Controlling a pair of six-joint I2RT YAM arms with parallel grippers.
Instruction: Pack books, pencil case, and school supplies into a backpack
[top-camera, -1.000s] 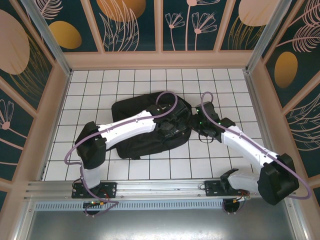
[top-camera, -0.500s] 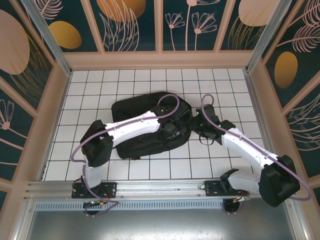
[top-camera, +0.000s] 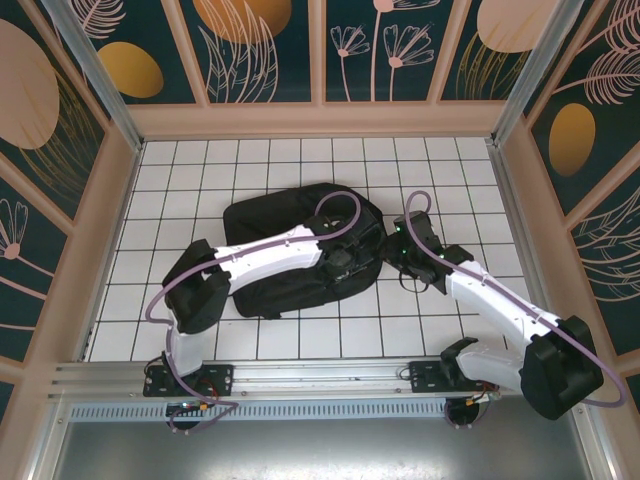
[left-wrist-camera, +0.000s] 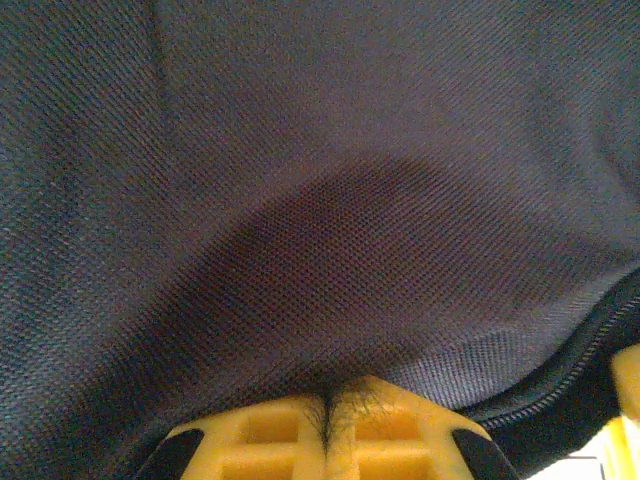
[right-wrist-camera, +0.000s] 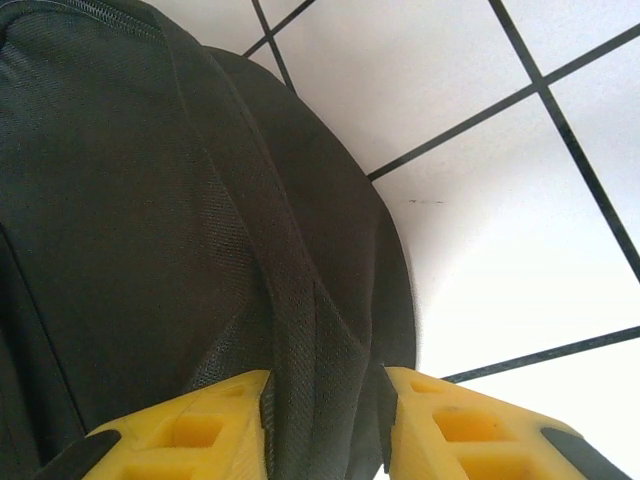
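Observation:
The black backpack (top-camera: 270, 225) lies flat in the middle of the tiled table. My left gripper (top-camera: 352, 262) rests on its right end; in the left wrist view the yellow fingers (left-wrist-camera: 270, 435) are pressed together, and the left gripper (left-wrist-camera: 335, 385) pinches a bit of the backpack's (left-wrist-camera: 300, 150) woven fabric. My right gripper (top-camera: 392, 250) is at the bag's right edge. Seen from the right wrist, the right gripper (right-wrist-camera: 325, 385) has a raised fold of the backpack (right-wrist-camera: 120, 180) filling the gap between its pads. The books, pencil case and school supplies are out of view.
White tiled floor (top-camera: 440, 170) surrounds the bag, with wooden walls (top-camera: 320, 120) on three sides. A metal rail (top-camera: 320, 375) carrying both arm bases runs along the near edge. Bare tile (right-wrist-camera: 500, 200) lies just right of the bag's edge.
My left gripper has gone from open to shut on the bag's fabric, with the left arm swung in closer. The right gripper has narrowed around the fold and shifted slightly.

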